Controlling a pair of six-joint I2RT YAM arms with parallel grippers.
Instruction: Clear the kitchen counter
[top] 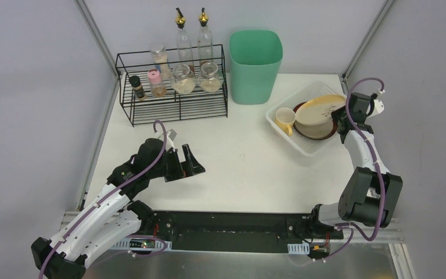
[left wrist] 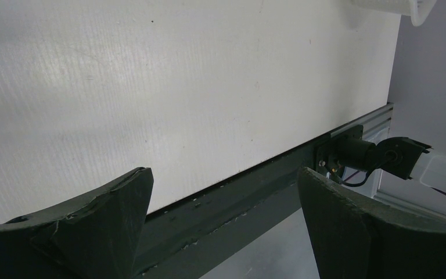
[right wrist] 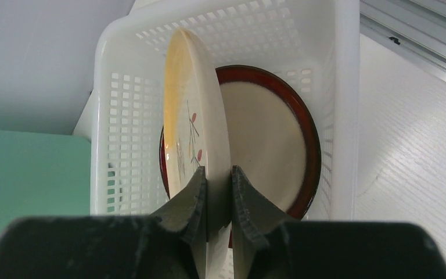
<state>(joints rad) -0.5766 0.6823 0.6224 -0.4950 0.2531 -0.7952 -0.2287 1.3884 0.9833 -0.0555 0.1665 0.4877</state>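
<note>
Top external, nearest first: left fingers [top: 189, 163] spread wide, empty, low over white desk [top: 255, 168] spanning the frame; farther right, right fingers [right wrist: 203, 195] pinching cream plate [right wrist: 189, 116], tilted inside white basket [right wrist: 116, 116].

Counter [top: 250, 163]: plain matte white.
Basket [right wrist: 128, 116]: white, perforated grid pattern.
Cream plate [right wrist: 189, 116]: pale yellow-cream with red leaves on thin dark stems. It is seen near edge-on, so there may be more motif.
Second plate [right wrist: 302, 133]: dark red rim, cream centre.
Mug [top: 285, 119]: yellow.
Bin [top: 255, 67]: mint green.
Wire rack [top: 174, 107]: black.
Jar lid [top: 154, 74]: pink.
</note>
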